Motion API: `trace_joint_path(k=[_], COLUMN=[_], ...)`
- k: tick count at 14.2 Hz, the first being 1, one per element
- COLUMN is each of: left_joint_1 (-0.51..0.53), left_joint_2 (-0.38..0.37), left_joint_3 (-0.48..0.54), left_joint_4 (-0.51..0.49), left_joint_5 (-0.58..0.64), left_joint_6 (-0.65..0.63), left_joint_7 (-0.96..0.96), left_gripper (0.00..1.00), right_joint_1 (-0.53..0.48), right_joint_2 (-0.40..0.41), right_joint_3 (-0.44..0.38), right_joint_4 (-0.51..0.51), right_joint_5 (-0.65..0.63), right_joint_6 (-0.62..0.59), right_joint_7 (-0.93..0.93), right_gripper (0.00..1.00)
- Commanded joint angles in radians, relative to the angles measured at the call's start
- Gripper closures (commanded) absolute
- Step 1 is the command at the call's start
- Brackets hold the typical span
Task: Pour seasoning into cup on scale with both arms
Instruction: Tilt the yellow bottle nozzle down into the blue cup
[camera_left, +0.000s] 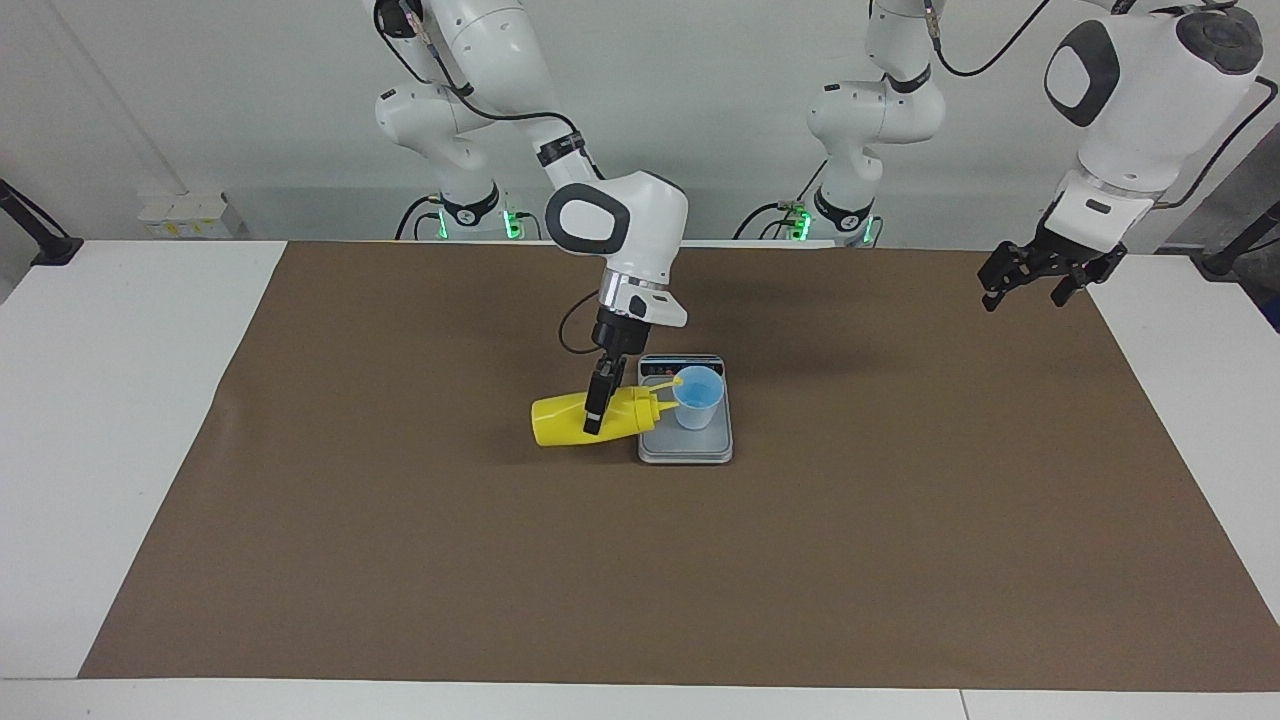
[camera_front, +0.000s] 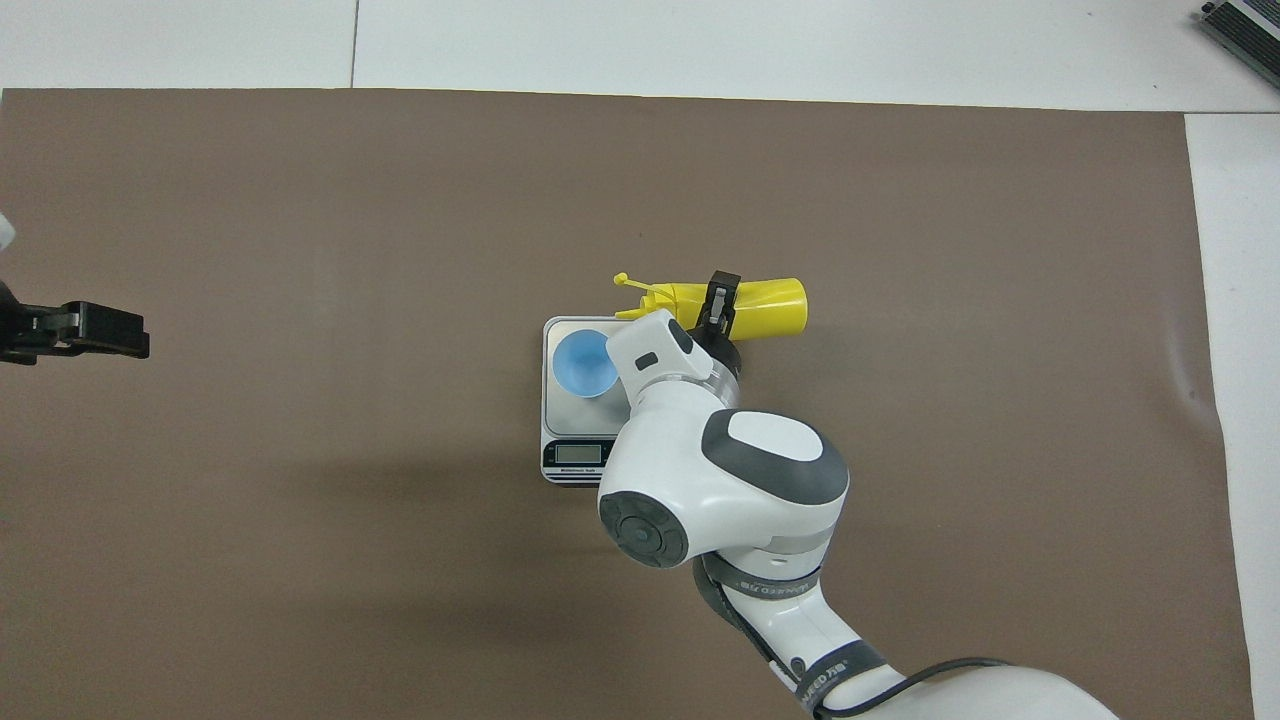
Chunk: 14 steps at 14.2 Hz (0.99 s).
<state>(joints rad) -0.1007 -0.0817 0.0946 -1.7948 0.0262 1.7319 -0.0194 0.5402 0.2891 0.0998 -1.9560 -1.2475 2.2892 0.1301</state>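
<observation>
The yellow seasoning bottle (camera_left: 560, 420) is held on its side, low over the mat beside the scale, toward the right arm's end. Its nozzle points at the light-blue cup (camera_left: 697, 398) and its cap strap is clear of the cup's rim. My right gripper (camera_left: 597, 400) is shut on the bottle's middle from above. The cup stands upright on the silver-grey scale (camera_left: 687, 445). In the overhead view the bottle (camera_front: 770, 305), right gripper (camera_front: 718, 300), cup (camera_front: 583, 362) and scale (camera_front: 575, 455) show, the arm partly covering them. My left gripper (camera_left: 1030, 285) waits open and empty, raised over the mat's edge.
A brown mat (camera_left: 900, 560) covers most of the white table (camera_left: 120, 400). The scale's display strip (camera_front: 577, 454) faces the robots. The left gripper shows at the overhead view's edge (camera_front: 75, 332).
</observation>
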Motion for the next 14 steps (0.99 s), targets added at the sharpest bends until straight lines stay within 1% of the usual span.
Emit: trace_joint_path(k=[1,9,10,12,14], left_joint_1=[-0.008,-0.008,-0.008,-0.008,-0.008], left_joint_2=[-0.016,-0.018,-0.018,-0.016,-0.018], left_joint_3=[0.007,0.007,0.007,0.007,0.007], left_joint_4=[-0.008,-0.011,-0.011,-0.011,-0.011], left_joint_5=[-0.008,-0.008,-0.008,-0.008,-0.008], left_joint_6=[-0.006,-0.005,-0.005,-0.005,-0.005], left_joint_7=[-0.01,-0.011,-0.011,-0.011,-0.011], left_gripper=[0.0,0.0,0.0,0.0,0.0], right_joint_1=[0.007,0.06,0.075,0.102,0.112], right_joint_2=[-0.013,-0.014,-0.014,-0.016,-0.018], right_joint_3=[0.005,0.003,0.003,0.005,0.003], right_joint_4=[-0.014,-0.023,-0.029,-0.053,-0.073], right_joint_5=[-0.094,-0.158,-0.176,-0.245,-0.254], right_joint_6=[-0.042,-0.123,-0.14,-0.201,-0.215], right_joint_7=[0.043,0.092,0.106,0.201,0.212], right_gripper=[0.94,0.94,0.94,0.96,0.96])
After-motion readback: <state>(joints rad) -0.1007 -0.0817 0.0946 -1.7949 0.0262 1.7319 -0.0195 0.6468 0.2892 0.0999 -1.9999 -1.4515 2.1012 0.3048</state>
